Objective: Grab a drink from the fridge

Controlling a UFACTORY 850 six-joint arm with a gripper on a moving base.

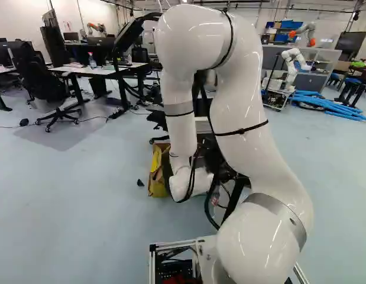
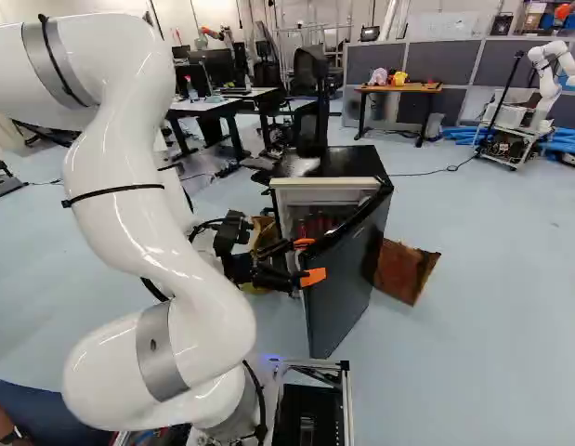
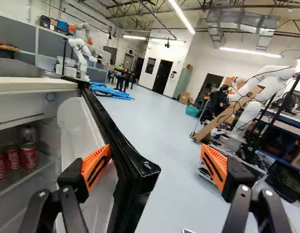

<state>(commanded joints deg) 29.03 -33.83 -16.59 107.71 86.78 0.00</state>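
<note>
A smooth, glossy white arm [image 1: 253, 130] curves up on the near side of the mini fridge [image 2: 338, 162], and another robot [image 2: 547, 82], also white, stands on a cart well beyond it. White-topped desks [image 2: 217, 104] stand past the fridge too, toward the left of the right base view. The fridge is boxy, with a flat black top and a pale lining. Its door [image 2: 343, 279] hangs open, swung out toward the base: dark outside, moulded white plastic [image 3: 89, 128] inside, with a shiny black rim [image 3: 123, 145]. Beside the fridge, just past the door, a rough reddish-brown panel [image 2: 405, 269] sits tilted on the floor; near the opposite side is a yellow-and-brown box [image 1: 158, 168].

At the upper free corner of the fridge door is the claw [image 2: 310, 260], its ridged orange pads [image 3: 96, 166] spread wide and gripping nothing. The door's rim stands between them, much closer to one pad; whether they touch, I cannot tell. The drinks, red metal cans [image 3: 28, 155], stand upright on a shelf inside the fridge, ahead of the claw and outside its spread, on the side of the pad nearer the rim. A clear bottle [image 3: 28, 134] stands behind them.
</note>
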